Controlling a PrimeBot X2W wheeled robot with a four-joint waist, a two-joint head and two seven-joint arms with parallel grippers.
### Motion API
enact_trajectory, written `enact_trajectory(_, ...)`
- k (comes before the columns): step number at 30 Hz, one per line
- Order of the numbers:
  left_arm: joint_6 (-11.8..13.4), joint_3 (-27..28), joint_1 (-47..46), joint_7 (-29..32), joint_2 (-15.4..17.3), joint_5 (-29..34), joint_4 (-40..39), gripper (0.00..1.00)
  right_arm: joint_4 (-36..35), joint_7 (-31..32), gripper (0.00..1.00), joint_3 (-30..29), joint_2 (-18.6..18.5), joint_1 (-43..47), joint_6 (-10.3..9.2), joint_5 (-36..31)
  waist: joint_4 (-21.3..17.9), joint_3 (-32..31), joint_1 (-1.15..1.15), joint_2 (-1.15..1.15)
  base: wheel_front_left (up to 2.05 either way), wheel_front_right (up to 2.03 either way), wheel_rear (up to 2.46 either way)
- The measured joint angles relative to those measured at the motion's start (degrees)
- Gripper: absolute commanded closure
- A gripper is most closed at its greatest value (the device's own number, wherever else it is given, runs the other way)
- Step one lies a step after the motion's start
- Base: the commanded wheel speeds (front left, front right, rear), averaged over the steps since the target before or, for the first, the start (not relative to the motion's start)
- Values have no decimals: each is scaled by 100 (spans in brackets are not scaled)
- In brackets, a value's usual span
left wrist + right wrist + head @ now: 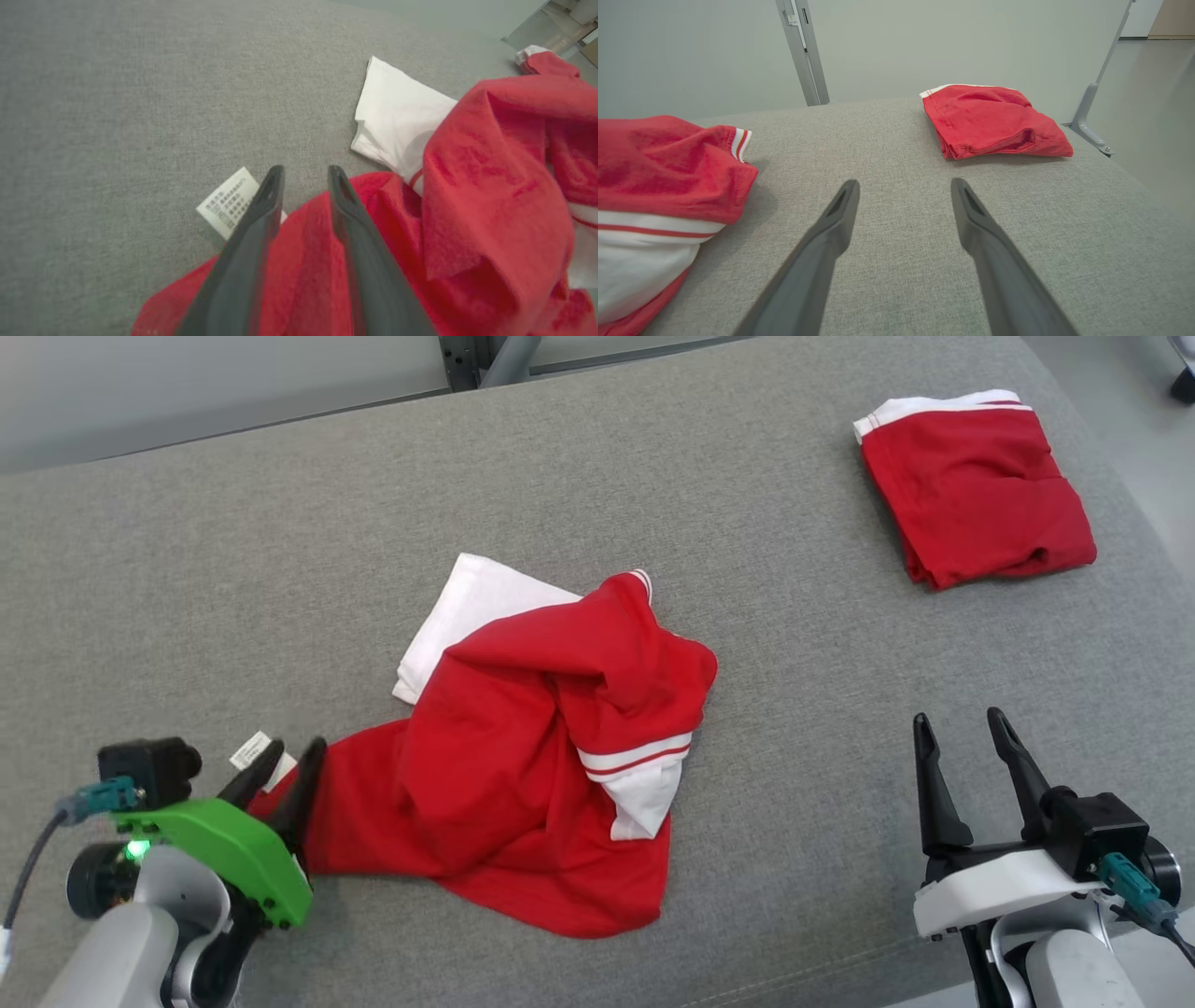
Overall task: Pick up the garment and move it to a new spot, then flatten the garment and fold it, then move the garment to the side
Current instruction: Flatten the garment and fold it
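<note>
Worktop [280, 569]: grey, cloth-covered, carrying everything in the scene.
Garment [523, 775]: red with white panels and red-and-white striped trim. It lies crumpled in a loose heap at the middle of the worktop, nearer the robot's left. One white panel [467, 616] sticks out flat at the far side.
Care label [229, 203]: white with printed text, lying on the worktop at the garment's left edge, just beside the left pincer's fingers.
Left pincer [294, 751]: at the garment's left edge. In the left wrist view its fingers [261, 224] stand a narrow gap apart with red cloth showing in the gap. I cannot tell whether they pinch the cloth or only rest over it.
Right pincer [960, 719]: spread wide and holding nothing, over bare worktop to the right of the garment and apart from it.
Second garment [976, 490]: red with a white band, folded into a neat stack at the far right corner, well apart from the crumpled one.
Between the two garments: bare grey surface.
Behind the worktop: a grey metal post [803, 51] against a pale wall, and a slanted metal brace [1087, 112] at the right edge.
</note>
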Motion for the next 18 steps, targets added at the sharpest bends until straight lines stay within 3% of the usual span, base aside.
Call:
enact_trajectory(6, -35, -208, 219, 675, 123, -229, 191, 0, 18, 0, 0, 24, -1, -5, 0, -24, 144, 10, 0, 0, 0, 0, 0)
enact_trajectory(14, -229, -304, 60, 918, 235, -355, 570, 0, 12, 0, 0, 82, 0, -124, 0, -42, 125, 110, 0, 0, 0, 0, 0)
enact_trajectory(15, -279, -398, 37, 1014, 278, -398, 586, 95, 18, 0, 0, 63, -2, -118, 0, -62, 97, 106, 0, 0, 0, 0, 0)
enact_trajectory(16, -288, -436, 39, 1045, 287, -489, 568, 100, 23, 0, 0, 58, -2, -116, 0, -62, 84, 102, 0, 0, 0, 0, 0)
enact_trajectory(18, -331, -592, 37, 1190, 363, -571, 452, 100, 37, 0, 0, 54, -2, -112, 0, -62, 57, 87, 0, 0, 0, 0, 0)
